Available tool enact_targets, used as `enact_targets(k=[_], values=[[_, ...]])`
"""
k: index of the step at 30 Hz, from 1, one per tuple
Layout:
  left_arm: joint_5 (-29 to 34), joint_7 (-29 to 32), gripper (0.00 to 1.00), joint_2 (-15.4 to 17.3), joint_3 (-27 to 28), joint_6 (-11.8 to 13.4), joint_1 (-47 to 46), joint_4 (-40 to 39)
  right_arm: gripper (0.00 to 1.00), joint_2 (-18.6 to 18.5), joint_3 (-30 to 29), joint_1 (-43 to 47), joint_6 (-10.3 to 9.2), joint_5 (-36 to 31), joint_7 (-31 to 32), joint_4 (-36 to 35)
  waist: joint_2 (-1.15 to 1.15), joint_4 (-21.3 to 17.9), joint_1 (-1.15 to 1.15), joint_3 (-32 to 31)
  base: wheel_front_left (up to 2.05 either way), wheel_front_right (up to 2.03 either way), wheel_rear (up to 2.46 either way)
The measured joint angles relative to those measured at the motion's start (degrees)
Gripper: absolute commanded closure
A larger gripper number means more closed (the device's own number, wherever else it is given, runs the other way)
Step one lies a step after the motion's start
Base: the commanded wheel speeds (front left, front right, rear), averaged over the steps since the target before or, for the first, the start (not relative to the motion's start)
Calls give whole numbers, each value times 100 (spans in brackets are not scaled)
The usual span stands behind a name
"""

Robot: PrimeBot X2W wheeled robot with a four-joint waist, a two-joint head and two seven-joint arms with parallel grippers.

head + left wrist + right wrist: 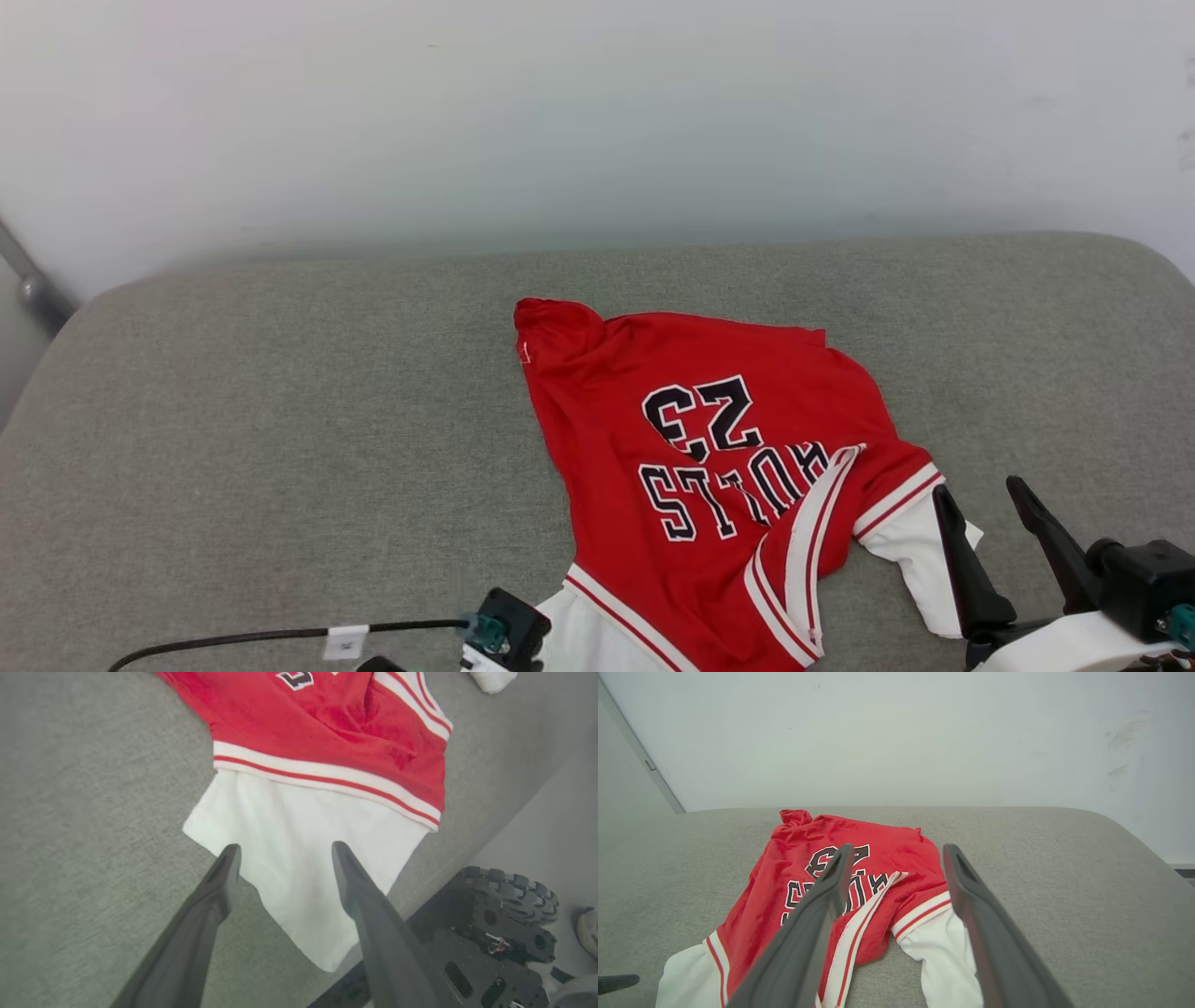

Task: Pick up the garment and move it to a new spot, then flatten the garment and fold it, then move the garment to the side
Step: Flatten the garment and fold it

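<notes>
My left pincer (285, 847) is wide apart and empty, poised right over one white sleeve (299, 821); right pincer (899, 848) same, aimed at the other sleeve (938, 952). Guessing that's so I can lift the rumpled shirt (607, 401) evenly off the near edge of the cushion (280, 420)

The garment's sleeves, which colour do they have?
The sleeves are white, joined to the red garment by red-and-white stripe trim; the left wrist view shows it best.

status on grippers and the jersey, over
Left gripper open over white sleeve. Right gripper open by other sleeve. Garment crumpled on grey cushion. Nothing in the way.
</notes>
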Motion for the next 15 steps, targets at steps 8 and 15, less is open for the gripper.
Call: enact_targets(k=[8, 15], values=[[-151, 1235, 0, 111, -493, -267, -199, 364, 0, 51, 1, -34, 0, 85, -52, -11, 0, -173, 0, 293, 0, 0, 0], [-202, 1470, 56, -107, -532, -255, -442, 679, 0, 56, -59, -192, 0, 104, -111, 8, 0, -278, 0, 590, 0, 0, 0]])
